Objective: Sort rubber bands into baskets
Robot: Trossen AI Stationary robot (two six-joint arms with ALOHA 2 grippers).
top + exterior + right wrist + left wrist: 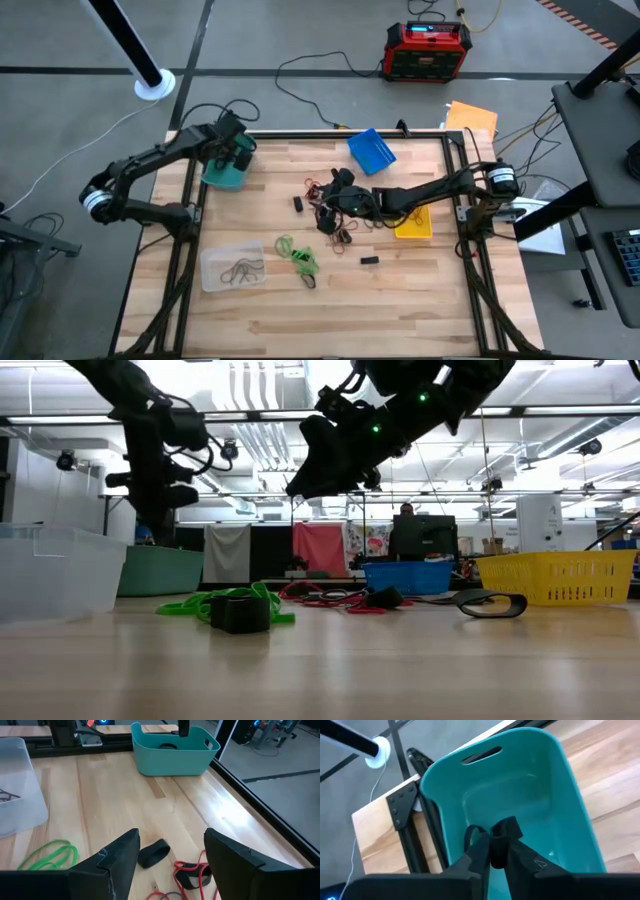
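Note:
My left gripper (492, 852) is shut on a black rubber band (506, 827) above the teal basket (530, 795), which stands at the table's far left (225, 176). My right gripper (172, 839) is open and empty above the pile of red and dark bands (335, 215) at the table's middle. A black band (152, 854) and red bands (192, 872) lie on the wood under it. Another black band (167, 746) lies inside the teal basket. Green bands (297, 255) lie near the clear basket (233, 268), which holds dark bands. My left gripper pinches the black band between its two fingertips (482, 851). The fingers come from above, pointing down into the teal basket. The band's loops (471, 834) stick out past the tips, lifted clear of the basket's floor.
The blue basket (372, 150) stands at the far middle and the yellow basket (413, 222) at the right. A small black band (370, 260) lies on the wood near the middle; another black piece (298, 204) lies left of the pile.

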